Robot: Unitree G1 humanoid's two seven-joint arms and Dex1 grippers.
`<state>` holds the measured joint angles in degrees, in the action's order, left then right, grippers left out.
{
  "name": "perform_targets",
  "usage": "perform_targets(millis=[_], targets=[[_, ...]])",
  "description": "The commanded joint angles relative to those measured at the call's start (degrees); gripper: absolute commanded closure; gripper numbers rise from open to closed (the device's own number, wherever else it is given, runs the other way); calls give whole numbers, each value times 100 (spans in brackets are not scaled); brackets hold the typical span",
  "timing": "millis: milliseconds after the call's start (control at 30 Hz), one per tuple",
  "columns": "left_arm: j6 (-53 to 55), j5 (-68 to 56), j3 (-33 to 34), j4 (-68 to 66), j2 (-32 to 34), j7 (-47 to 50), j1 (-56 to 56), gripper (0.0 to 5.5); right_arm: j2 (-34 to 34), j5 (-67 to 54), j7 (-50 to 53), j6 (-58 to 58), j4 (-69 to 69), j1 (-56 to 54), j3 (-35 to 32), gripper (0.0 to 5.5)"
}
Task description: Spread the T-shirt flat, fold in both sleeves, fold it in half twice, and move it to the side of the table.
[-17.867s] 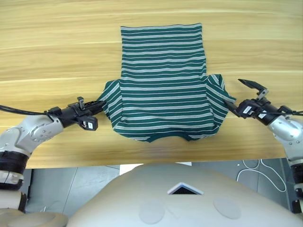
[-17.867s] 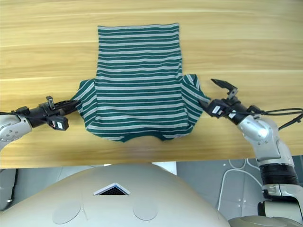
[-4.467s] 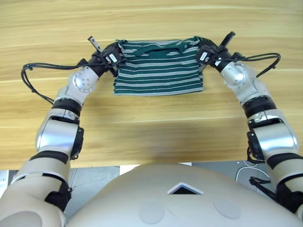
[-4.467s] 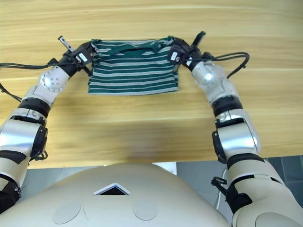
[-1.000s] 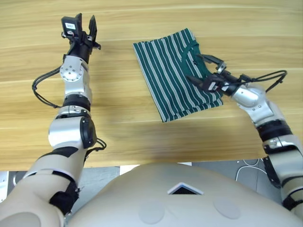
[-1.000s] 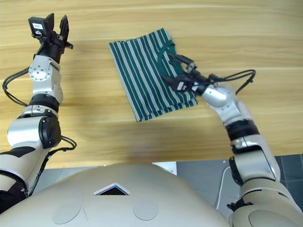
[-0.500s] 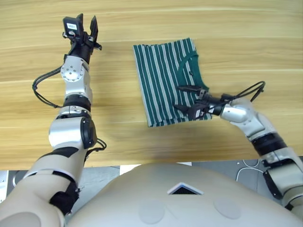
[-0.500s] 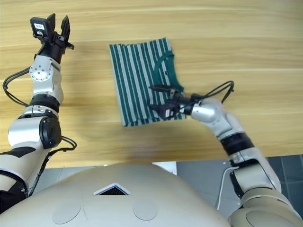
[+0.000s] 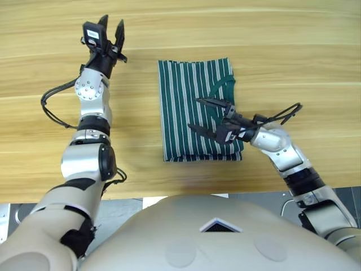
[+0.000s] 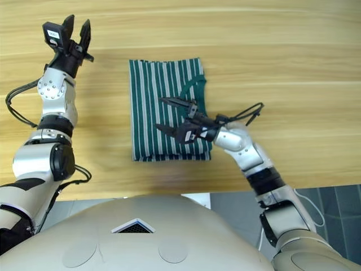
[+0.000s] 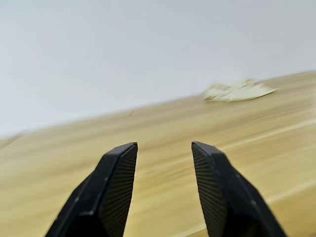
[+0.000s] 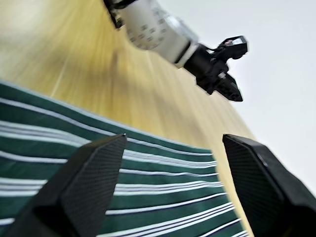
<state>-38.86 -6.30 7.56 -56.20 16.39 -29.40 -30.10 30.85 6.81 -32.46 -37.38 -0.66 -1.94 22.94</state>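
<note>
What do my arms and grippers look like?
The left arm and right arm are silver-grey shells with black joint bands. The left gripper and right gripper are black, two tapered fingers with ribbed pads. A black cable loops beside each forearm; a white label sits on the left gripper.

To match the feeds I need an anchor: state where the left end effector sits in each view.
Left eye view: left end effector upper left, left of the T-shirt.
Right eye view: upper left too.
Left wrist view: foreground, open, facing the table.
Right wrist view: far off, past the T-shirt.
Shared landmark: the wooden table.
</note>
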Motion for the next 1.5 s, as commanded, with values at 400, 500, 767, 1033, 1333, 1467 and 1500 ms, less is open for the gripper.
perform_targets(millis=[400, 500, 767, 1033, 1333, 1467, 1500], targets=[[-366, -811, -1438, 6236, 2951, -3830, 4531, 145, 3256, -219, -1444, -494, 1531, 2958, -1915, 185], [-610, -172, -1576, 6482, 2908, -3633, 4798, 101, 2985, 323, -1355, -356, 1363, 2810, -1670, 185], [-1125, 1341, -1914, 5911, 2819, -2929, 4701, 97, 2503, 976, -1047, -65, 952, 2478, -1436, 185], [-1121, 2175, -2053, 5570, 2946, -2323, 4408, 97, 2508, 1057, -936, -41, 960, 2437, -1360, 185], [-1204, 2855, -2366, 5098, 2986, -1746, 4035, 97, 2359, 1212, -939, 99, 1007, 2254, -1118, 185], [-1191, 2948, -2528, 5083, 3067, -1628, 3938, 97, 2344, 1222, -934, 187, 1024, 2191, -1054, 185], [-1185, 2945, -2577, 5094, 3080, -1623, 3926, 97, 2340, 1222, -928, 206, 1019, 2178, -1044, 185]])
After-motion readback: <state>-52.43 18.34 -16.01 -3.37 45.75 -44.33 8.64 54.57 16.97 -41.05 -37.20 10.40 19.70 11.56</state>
